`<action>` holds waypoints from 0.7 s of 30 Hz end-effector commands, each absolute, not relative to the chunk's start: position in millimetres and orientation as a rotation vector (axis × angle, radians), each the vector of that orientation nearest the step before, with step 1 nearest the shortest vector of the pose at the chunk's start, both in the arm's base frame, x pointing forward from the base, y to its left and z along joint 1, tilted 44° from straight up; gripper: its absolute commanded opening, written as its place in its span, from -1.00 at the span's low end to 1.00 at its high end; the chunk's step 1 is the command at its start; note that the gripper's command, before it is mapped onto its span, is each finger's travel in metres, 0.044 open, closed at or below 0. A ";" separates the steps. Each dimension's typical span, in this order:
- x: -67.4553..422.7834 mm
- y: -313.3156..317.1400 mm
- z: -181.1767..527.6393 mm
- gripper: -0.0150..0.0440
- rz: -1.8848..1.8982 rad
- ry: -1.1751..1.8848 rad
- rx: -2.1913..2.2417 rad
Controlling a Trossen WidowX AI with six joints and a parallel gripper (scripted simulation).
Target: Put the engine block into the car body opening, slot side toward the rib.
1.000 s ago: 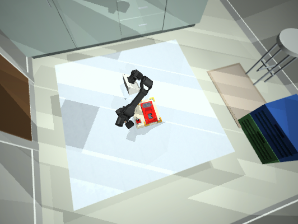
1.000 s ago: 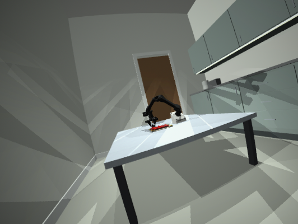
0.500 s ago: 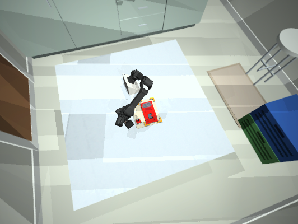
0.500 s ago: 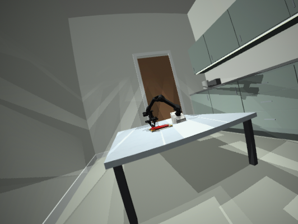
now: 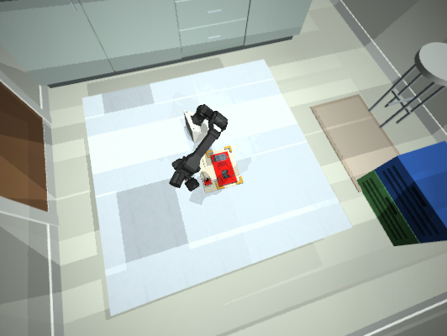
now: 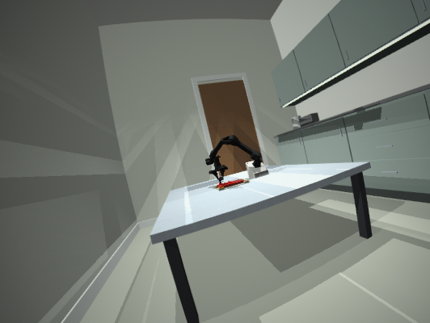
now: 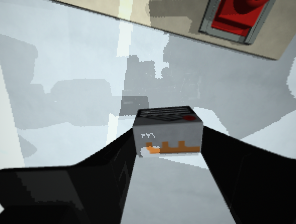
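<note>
The engine block [image 7: 167,131] is a small grey box with a dark grilled top, a red dot and orange notches on its near side. It sits between my two black fingers in the wrist view, low over the white table top. My gripper [image 7: 165,129] [image 5: 191,183] [image 6: 220,178] is shut on it. The red car body [image 5: 222,167] [image 6: 232,184] lies flat on a beige board [image 5: 212,187] [image 7: 175,20] just right of the gripper, with a dark opening [image 5: 226,174] in it. The block is hidden under the gripper in the top and exterior views.
A small red part in a grey frame [image 7: 232,20] [image 5: 207,181] sits on the board's near corner, close to the gripper. The arm's white base [image 5: 190,123] stands behind. The table [image 5: 260,202] [image 6: 283,182] spreads wide around. A stool, a rug and a blue-green crate stand off the table.
</note>
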State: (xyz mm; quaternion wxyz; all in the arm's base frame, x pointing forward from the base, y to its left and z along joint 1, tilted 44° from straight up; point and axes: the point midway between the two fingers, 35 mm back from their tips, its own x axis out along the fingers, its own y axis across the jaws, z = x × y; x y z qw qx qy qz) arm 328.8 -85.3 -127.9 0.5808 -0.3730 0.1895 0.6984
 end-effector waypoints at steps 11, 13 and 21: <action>334.0 -122.2 -93.8 -0.49 1.628 0.436 -0.891; 333.7 -126.7 -89.2 -0.49 1.629 0.433 -0.891; 331.2 -144.1 -70.2 -0.49 1.636 0.421 -0.891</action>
